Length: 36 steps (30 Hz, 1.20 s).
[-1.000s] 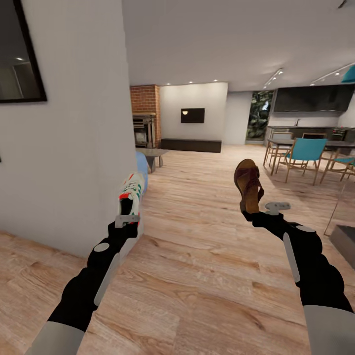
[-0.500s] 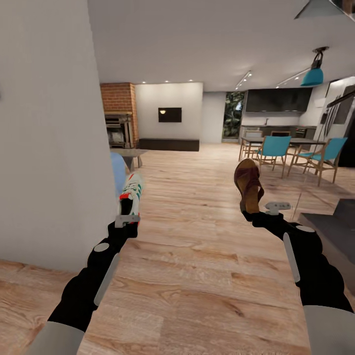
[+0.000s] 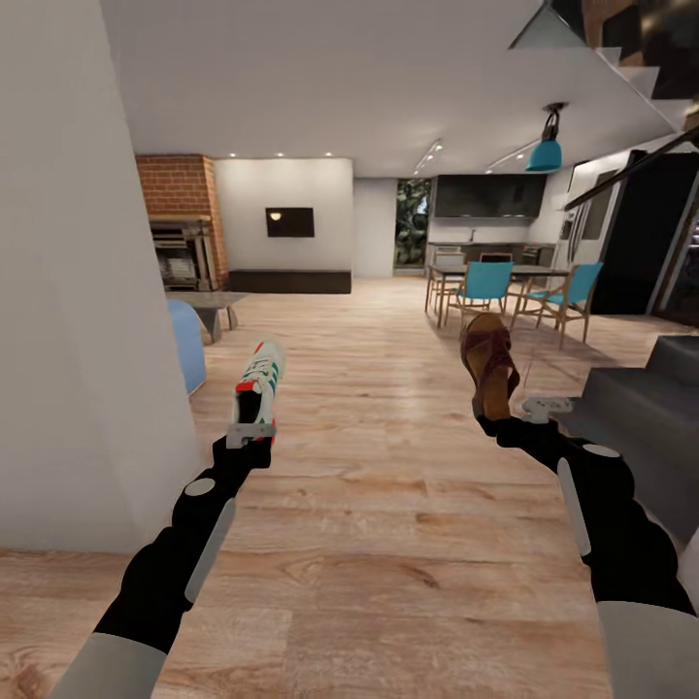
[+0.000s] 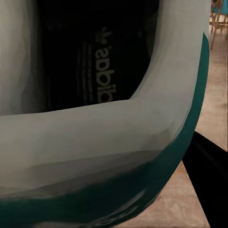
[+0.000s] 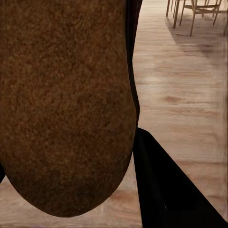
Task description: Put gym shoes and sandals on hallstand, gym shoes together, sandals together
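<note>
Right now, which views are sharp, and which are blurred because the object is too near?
Head view: sharp and evenly lit, the gym shoe and the sandal clear. Left wrist view: the shoe's collar looks soft and smeared. Right wrist view: the sandal's sole looks grainy.

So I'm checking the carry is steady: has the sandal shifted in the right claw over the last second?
Yes. The sandal has rolled a little in the right claw; the room's shift is camera motion.

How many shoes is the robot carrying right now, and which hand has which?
2. One white gym shoe with green stripes is in the left gripper; one dark reddish-brown strap sandal is in the right gripper. The other two are out of view.
</note>
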{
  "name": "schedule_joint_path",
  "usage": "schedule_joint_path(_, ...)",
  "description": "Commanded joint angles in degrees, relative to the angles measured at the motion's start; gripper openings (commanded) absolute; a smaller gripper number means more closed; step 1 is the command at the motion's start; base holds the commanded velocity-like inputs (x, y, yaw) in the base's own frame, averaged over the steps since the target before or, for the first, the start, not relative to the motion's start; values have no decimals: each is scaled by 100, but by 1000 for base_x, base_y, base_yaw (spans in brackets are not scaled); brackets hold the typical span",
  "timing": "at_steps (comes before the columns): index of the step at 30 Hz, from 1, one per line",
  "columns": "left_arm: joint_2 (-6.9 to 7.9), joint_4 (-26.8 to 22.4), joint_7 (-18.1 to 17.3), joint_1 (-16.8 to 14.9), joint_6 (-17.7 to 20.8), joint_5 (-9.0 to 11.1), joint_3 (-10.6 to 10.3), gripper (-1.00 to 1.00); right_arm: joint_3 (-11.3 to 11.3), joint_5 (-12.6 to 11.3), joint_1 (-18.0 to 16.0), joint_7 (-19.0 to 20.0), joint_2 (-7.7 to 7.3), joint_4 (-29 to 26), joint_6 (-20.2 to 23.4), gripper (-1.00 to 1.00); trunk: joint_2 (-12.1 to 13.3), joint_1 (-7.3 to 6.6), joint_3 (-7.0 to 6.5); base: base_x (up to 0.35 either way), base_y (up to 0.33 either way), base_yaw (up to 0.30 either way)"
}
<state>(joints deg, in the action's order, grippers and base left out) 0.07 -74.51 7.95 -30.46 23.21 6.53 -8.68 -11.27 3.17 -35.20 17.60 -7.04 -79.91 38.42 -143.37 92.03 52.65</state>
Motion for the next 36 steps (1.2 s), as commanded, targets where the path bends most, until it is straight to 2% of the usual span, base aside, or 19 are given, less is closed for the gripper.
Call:
schedule_joint_path(1,2,-8,42,-4,25,59,-10,-100,-7,9,-5,24,1,-7,34,-100,-3,-5,10,-326,0,-284)
schedule_joint_path(22,2,-6,43,-4,21,53,-13,-100,-6,9,-5,24,1,-7,34,-100,-3,-5,91,-325,0,-284)
schedule_joint_path(36,2,-9,42,-4,21,55,-13,-100,-6,9,-5,24,1,-7,34,-100,-3,-5,144,-23,0,-284)
